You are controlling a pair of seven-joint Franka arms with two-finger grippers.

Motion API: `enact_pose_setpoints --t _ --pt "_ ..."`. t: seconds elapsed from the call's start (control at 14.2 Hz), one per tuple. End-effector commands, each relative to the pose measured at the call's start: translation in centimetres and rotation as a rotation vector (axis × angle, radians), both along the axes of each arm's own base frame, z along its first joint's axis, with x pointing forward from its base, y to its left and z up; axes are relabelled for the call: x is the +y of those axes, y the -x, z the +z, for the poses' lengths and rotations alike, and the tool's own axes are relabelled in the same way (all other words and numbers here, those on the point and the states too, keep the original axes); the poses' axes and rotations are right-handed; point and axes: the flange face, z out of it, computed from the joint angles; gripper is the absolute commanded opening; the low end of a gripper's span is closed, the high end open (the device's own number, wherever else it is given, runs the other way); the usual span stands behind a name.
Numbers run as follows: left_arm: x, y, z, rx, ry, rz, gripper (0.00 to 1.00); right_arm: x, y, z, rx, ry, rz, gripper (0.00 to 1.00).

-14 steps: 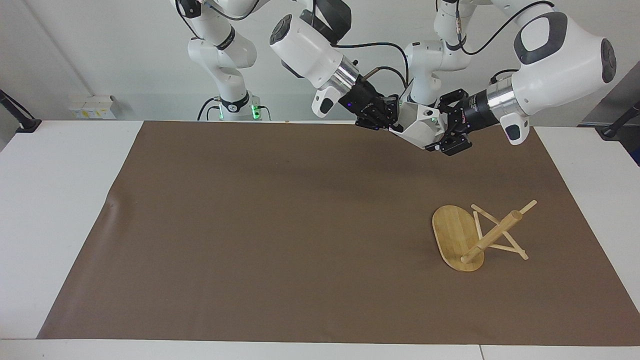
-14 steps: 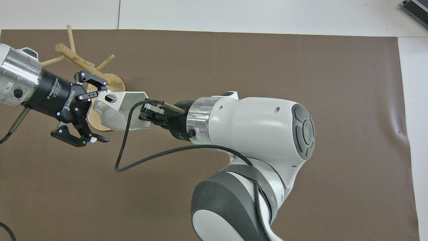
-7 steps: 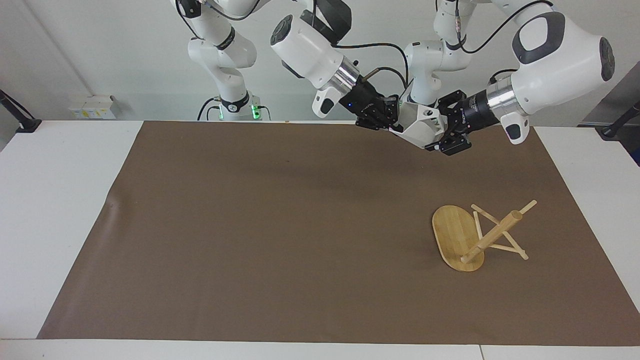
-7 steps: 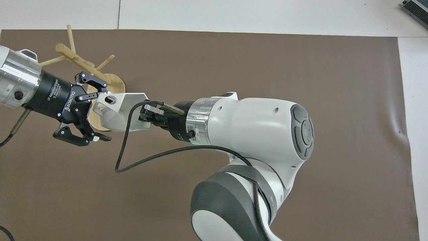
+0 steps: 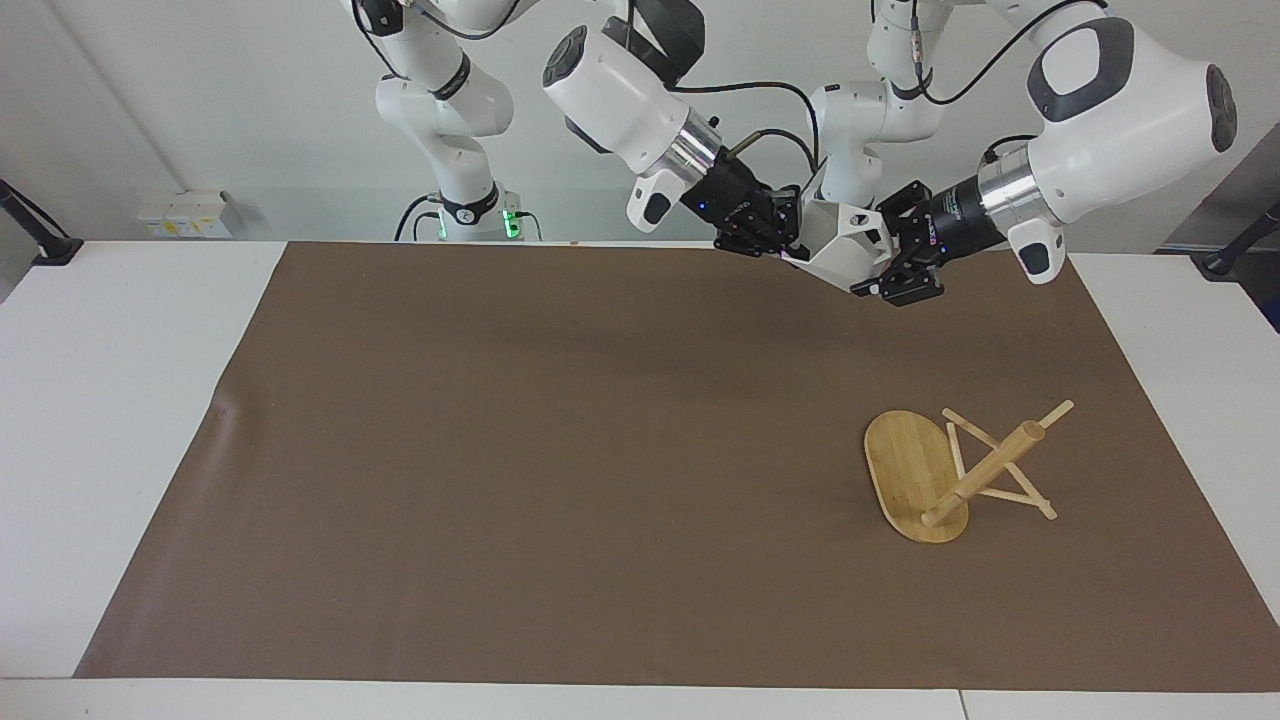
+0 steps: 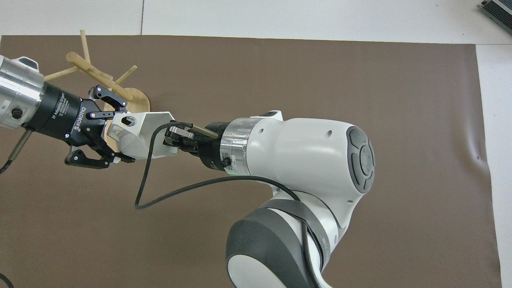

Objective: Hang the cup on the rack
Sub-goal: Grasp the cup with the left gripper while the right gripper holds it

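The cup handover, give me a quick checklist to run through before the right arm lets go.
1. Left gripper closed on the cup: ok, jaws clamp its handle end.
2. Right gripper holding the cup's other end: ok, shut on it.
3. Cup clear of the brown mat: ok, held in the air.
4. Rack upright and ready for hanging: ok, it stands on its base, post and pegs pointing up.
5. Left grip firm enough to carry the cup alone: cannot tell.

Both end effectors grip the cup (image 5: 838,250) above the mat (image 5: 560,450).
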Motion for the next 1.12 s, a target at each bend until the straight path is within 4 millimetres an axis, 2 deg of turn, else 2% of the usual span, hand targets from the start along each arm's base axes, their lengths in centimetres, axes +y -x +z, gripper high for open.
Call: enact_pose_setpoints --t 0.0,0.14,0.21,0.28,0.49,0.7,0.77,0.91,1.05 --pt "0.8 1.7 1.3 -0.007 0.017 0.026 0.00 -0.8 -0.8 -0.3 0.018 -0.023 -0.041 0.00" --pt "1.3 1.6 1.4 -0.010 0.017 0.037 0.00 -0.8 -0.8 -0.3 0.016 -0.022 -0.040 0.02" --pt "1.3 1.8 1.6 -0.015 0.017 0.037 0.00 -0.8 -0.8 -0.3 0.017 -0.021 -0.039 0.07" --pt "1.3 1.8 1.6 -0.015 0.017 0.037 0.00 -0.8 -0.7 -0.3 0.018 -0.021 -0.038 0.19" --pt "1.4 1.8 1.5 -0.014 0.018 0.038 0.00 -0.8 -0.7 -0.7 0.021 -0.016 -0.038 0.38" --pt "2.1 1.7 1.4 -0.012 0.016 0.053 0.00 -0.9 -0.7 -1.2 0.027 -0.009 -0.038 0.62" --pt "2.3 1.7 1.2 -0.014 0.014 0.059 0.00 -0.9 -0.6 -1.4 0.027 -0.007 -0.039 0.72" --pt "2.5 1.9 0.5 -0.012 0.010 0.080 0.00 -0.9 -0.6 -1.4 0.025 -0.005 -0.037 1.00" --pt "2.9 1.7 -0.4 -0.009 -0.010 0.152 0.00 -0.9 -0.6 -1.4 0.024 -0.005 -0.038 1.00"
